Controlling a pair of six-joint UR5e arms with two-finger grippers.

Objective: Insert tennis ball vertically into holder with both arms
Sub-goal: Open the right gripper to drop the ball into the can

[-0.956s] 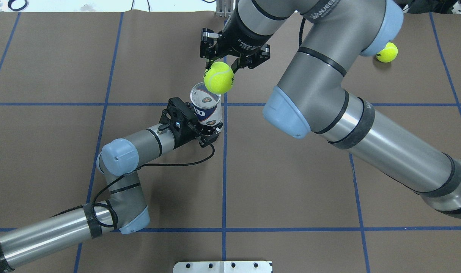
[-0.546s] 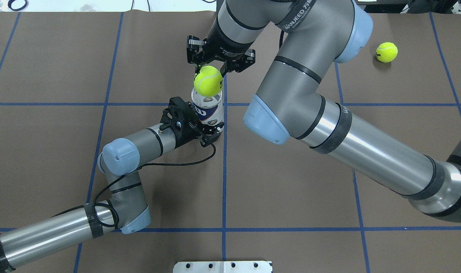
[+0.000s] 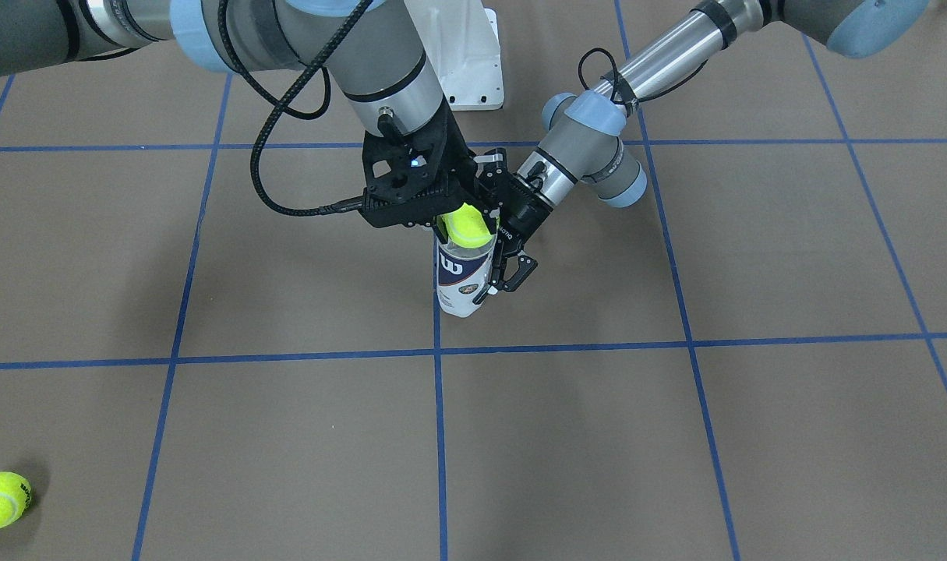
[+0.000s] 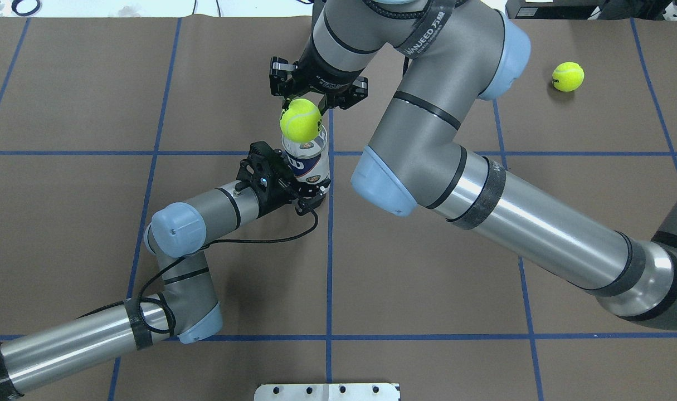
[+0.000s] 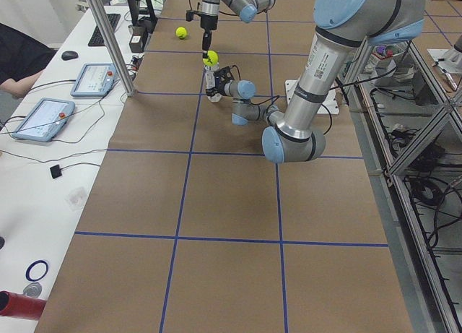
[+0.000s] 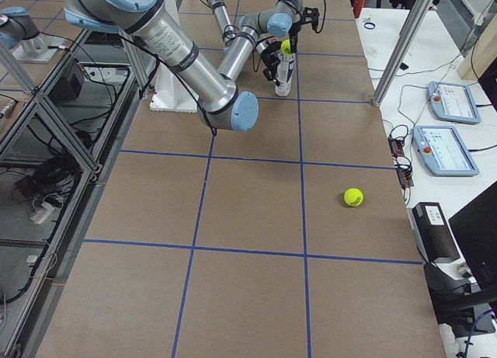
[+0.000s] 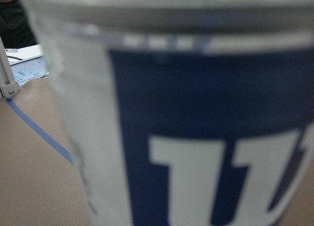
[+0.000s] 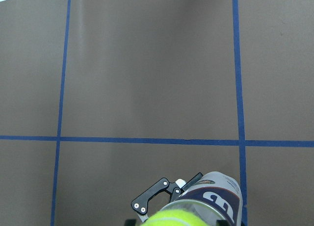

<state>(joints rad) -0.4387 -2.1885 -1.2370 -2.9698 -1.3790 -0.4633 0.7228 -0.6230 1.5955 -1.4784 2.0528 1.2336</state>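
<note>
The brown table [image 4: 427, 278], crossed by blue lines, is reached over by the thick right arm [image 4: 483, 184] from above and by the thinner left arm [image 4: 204, 217], which is laid low across it. The holder [image 4: 307, 164] is held a little above the table just beside a blue line, mouth up. It is clamped low on its labelled wall by the left gripper [image 3: 495, 273], a finger being pressed against each side. In the left wrist view the navy-and-white label is seen blurred and filling the picture. The ball [image 4: 300, 120] is gripped between the fingers of the right gripper [image 4: 305, 110], which is pointed down from above; the fingers are closed on its sides. The ball is held directly at the holder's mouth, its lower part being level with the rim in the front-facing view; whether the rim is touched cannot be told. In the right wrist view the ball is seen at the bottom edge with the holder beneath it. A second ball [image 4: 568, 76] is left lying on the table, well apart from both grippers.
</note>
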